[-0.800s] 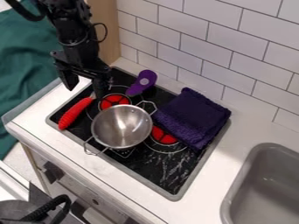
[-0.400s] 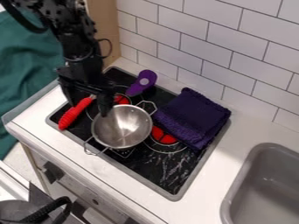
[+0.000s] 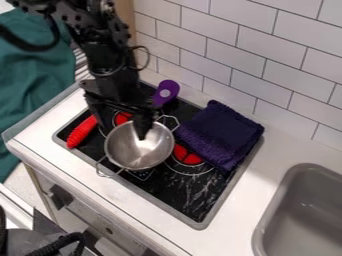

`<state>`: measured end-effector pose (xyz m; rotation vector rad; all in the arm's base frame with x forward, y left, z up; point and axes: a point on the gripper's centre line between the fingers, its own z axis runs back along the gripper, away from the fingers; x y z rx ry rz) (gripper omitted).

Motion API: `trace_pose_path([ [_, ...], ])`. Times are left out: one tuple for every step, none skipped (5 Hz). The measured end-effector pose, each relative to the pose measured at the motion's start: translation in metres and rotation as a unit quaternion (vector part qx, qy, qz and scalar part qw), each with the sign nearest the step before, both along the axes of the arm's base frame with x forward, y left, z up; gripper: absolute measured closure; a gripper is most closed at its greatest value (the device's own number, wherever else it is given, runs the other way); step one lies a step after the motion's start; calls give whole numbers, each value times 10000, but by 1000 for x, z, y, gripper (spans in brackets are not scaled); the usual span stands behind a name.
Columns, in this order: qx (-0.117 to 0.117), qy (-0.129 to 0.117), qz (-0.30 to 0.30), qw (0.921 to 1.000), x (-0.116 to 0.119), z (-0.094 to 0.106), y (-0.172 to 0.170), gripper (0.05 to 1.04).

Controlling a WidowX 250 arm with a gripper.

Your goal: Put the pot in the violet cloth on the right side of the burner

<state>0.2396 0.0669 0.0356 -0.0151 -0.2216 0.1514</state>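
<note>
My gripper [image 3: 121, 131] hangs open over the upper left of the metal pot [image 3: 137, 150]; one finger is above the pot's inside, the other out past its left rim. Nothing is between the fingers. The pot stands upright on the stove, with wire handles at its upper right and lower left. To its right lies the folded violet cloth [image 3: 224, 132], partly over the right burner [image 3: 186, 156] and reaching past the stove's edge.
A red-handled utensil [image 3: 81, 132] lies left of the pot. The purple utensil [image 3: 166, 91] is behind it, near the tiled wall [image 3: 220, 47]. A grey sink [image 3: 300, 210] is at the lower right.
The gripper has moved right and slightly down in view, from beyond the pot's upper left to over its rim. The pot and cloth have stayed put.
</note>
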Motion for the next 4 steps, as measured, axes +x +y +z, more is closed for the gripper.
trace_pose_path([
  [-151, 253, -256, 9992, 1, -12, -23, 82],
  [-125, 654, -441, 9968, -2, -36, -34, 82],
  [-136, 804, -428, 9957, 0, -49, -34, 82],
  [-164, 999, -465, 9938, 3, -71, -33, 82],
])
